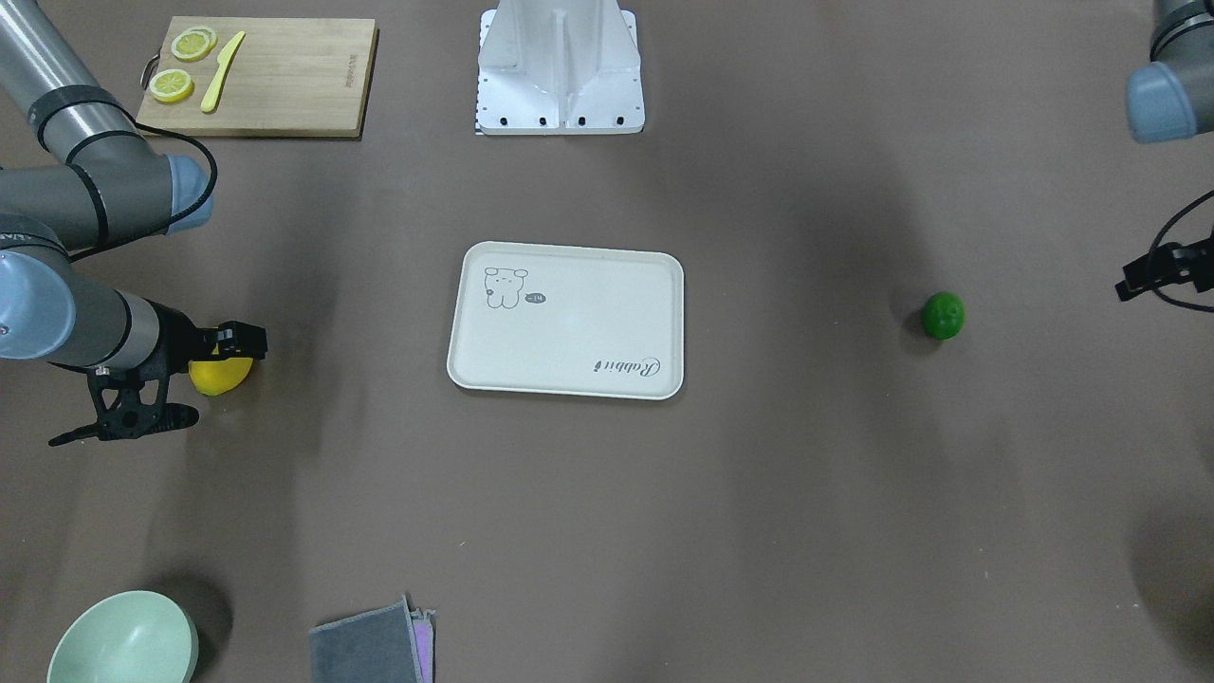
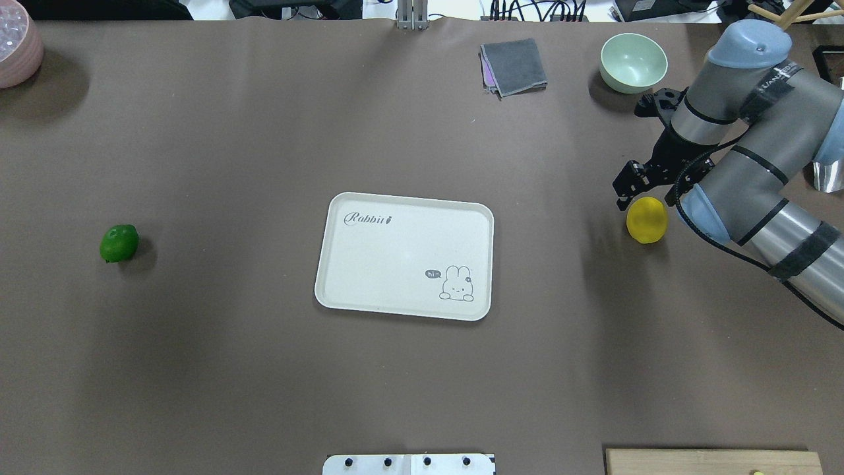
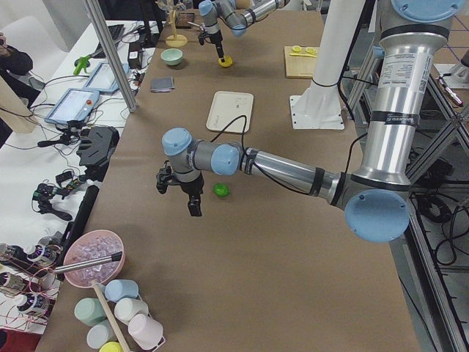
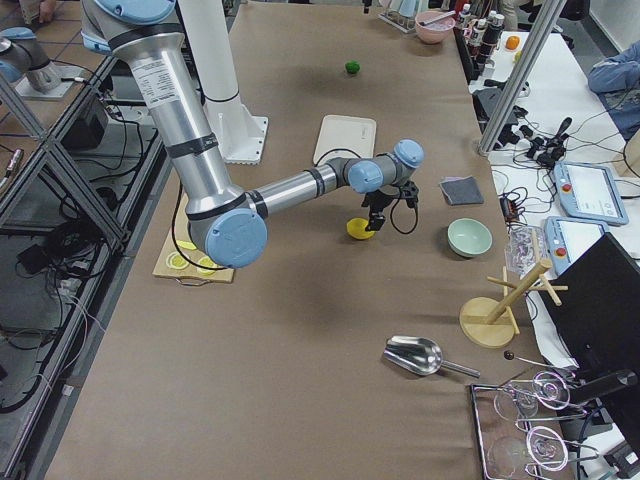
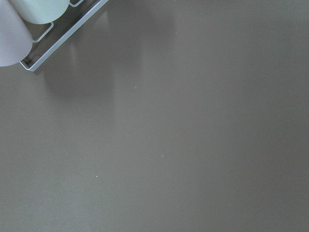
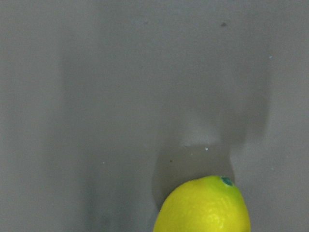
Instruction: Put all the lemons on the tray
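The yellow lemon (image 1: 220,376) (image 2: 647,220) lies on the brown table, on my right side. My right gripper (image 1: 235,343) (image 2: 626,192) hangs just above its far side, looks open and holds nothing. The right wrist view shows the lemon (image 6: 203,209) at the bottom edge and no fingers. The green lemon (image 1: 943,315) (image 2: 119,243) lies alone on my left side. My left gripper (image 3: 182,196) hovers near it, cut off at the front view's edge (image 1: 1138,280). It holds nothing, but I cannot tell whether it is open or closed. The cream tray (image 1: 569,327) (image 2: 395,254) sits empty mid-table.
A wooden cutting board (image 1: 285,81) holds lemon slices (image 1: 180,64) and a yellow knife (image 1: 223,71). A green bowl (image 2: 633,61) and a grey cloth (image 2: 514,66) lie beyond the yellow lemon. A pink bowl (image 2: 16,49) stands far left. The white arm base (image 1: 560,71) stands behind the tray.
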Robot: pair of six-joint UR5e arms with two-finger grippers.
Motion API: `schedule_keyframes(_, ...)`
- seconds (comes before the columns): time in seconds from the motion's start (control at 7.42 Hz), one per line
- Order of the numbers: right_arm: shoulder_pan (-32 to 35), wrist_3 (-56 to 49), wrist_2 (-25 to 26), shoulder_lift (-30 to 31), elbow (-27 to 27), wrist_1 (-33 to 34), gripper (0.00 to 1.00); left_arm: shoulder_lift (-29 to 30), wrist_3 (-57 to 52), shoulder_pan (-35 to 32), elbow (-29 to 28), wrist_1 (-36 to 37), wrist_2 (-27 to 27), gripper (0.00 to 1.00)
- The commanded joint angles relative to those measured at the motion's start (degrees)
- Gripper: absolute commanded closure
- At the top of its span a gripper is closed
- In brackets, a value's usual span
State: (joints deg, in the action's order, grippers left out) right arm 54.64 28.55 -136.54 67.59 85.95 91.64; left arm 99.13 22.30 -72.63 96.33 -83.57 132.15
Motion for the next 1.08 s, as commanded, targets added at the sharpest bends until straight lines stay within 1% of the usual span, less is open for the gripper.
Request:
schedule_keyframes(0.0,0.8,-0.5,-0.4,0.2,-0.7,0.0,0.0,7.1,8.7,7.7,-4.6,-0.2,0.0,0.02)
schedule_keyframes(0.13,1.9,-1.6,-0.5,0.1,-1.4,0.0,0.0,7.7,9.4,9.0,-4.6,-0.5,0.2,0.02)
schedule_keyframes(0.4,0.6,-1.6,-0.4,-0.3,-2.7,0.0,0.0,7.7,9.1,11.4,-4.3,-1.4,0.6,0.02)
schedule_keyframes(0.54,0.4,-1.8,-0.3,-1.0,-3.3,0.0,0.01,7.5,9.0,12.9,-4.1,-3.0,0.6,0.02)
schedule_keyframes(0.81,-1.3,-1.8,0.0,-1.1,-4.0,0.0,0.01,7.0,8.9,14.4,-4.7,-4.1,0.7,0.02)
schedule_keyframes(0.94,-1.6,-1.8,-0.2,-1.2,-4.5,0.0,0.11,7.0,7.9,15.4,-5.5,-4.1,0.7,0.02)
